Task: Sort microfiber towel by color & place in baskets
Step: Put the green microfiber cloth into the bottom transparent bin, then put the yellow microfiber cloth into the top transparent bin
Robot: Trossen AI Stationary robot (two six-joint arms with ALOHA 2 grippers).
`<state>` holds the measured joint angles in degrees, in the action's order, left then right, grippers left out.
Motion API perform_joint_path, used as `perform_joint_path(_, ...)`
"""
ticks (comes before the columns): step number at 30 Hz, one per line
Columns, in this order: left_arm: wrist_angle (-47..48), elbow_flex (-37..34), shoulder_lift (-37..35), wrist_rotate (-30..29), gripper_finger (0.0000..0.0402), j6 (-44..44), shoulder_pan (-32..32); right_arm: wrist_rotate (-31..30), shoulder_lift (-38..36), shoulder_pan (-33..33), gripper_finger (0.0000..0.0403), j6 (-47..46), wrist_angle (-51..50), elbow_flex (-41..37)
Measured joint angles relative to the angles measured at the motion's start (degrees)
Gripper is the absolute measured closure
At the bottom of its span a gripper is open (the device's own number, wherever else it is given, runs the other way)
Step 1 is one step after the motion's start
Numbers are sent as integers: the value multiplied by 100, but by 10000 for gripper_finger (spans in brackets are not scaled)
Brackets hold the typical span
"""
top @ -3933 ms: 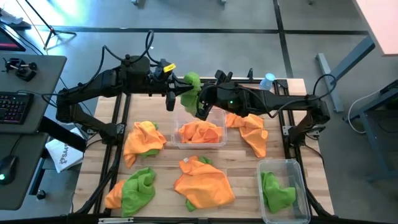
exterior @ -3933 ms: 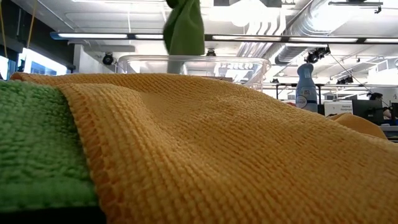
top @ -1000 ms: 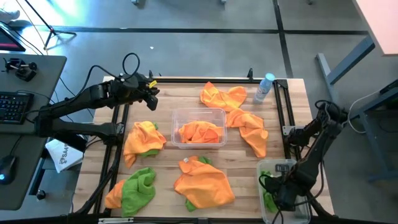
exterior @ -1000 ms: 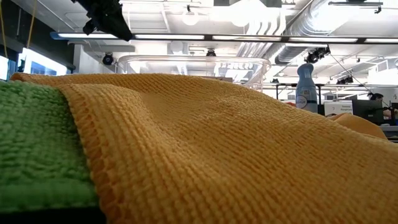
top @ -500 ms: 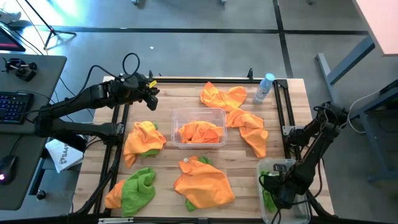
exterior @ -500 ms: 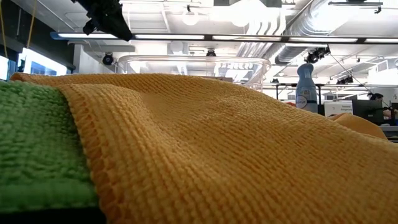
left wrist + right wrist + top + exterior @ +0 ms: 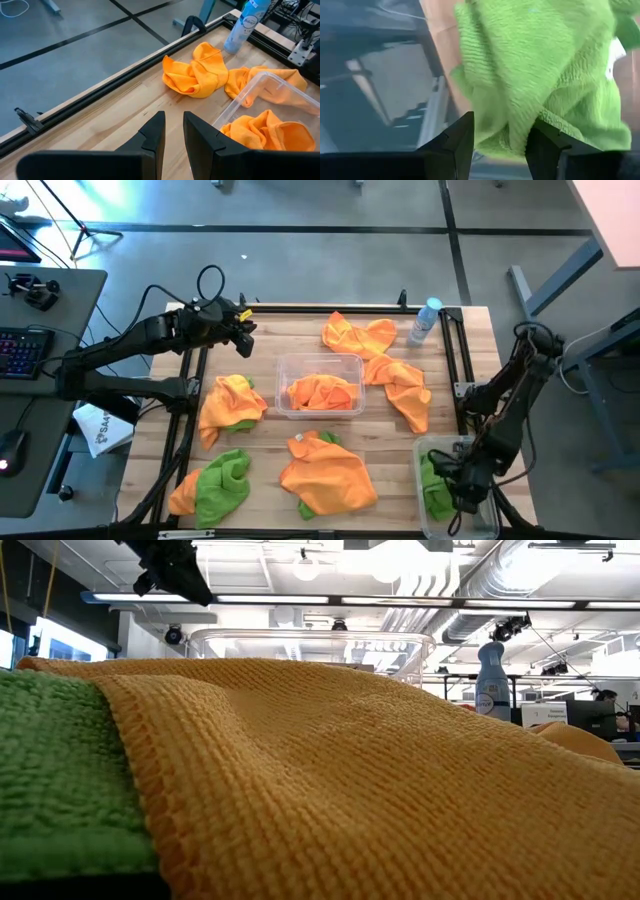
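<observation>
Nubby green towel (image 7: 545,75) between parted right gripper (image 7: 502,145) fingers.

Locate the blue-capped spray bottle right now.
In the high view the spray bottle stands at the table's far right corner, beside the far pile of orange towels; the left wrist view also shows it upright near the table edge.

A spray bottle (image 7: 428,320) with a blue cap stands at the far right corner of the wooden table (image 7: 270,355); a keyboard (image 7: 22,352) lies on a desk alongside.
</observation>
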<state>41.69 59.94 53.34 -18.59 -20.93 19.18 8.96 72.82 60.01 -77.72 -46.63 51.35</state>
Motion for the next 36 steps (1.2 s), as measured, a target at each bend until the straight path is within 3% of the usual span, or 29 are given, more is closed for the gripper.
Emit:
perform_joint_path(5, -2, 0, 0, 0, 347, 0, 0, 25, -471, 0, 268, -440, -150, 0)
perform_joint_path(13, -1, 0, 0, 0, 347, 2, 0, -634, -1082, 0, 325, -738, -295, 29)
perform_joint_path(18, 0, 0, 0, 0, 347, 4, 0, -968, -1073, 0, 394, -907, -1397, 697)
perform_joint_path(25, 0, 0, 0, 0, 347, 12, 0, -2578, -662, -106, 400, -928, -3756, 2401)
perform_joint_path(28, 2, 0, 0, 4, 347, 13, -4, -3292, -426, -385, 398, -872, -4368, 2910)
perform_joint_path(30, 5, 0, 0, 54, 347, 11, -7, -3643, -405, -739, 400, -125, -4197, 2946)
perform_joint_path(36, 7, 0, 2, 180, 347, 10, -7, -3392, -179, -2342, 402, 452, -4286, 2727)
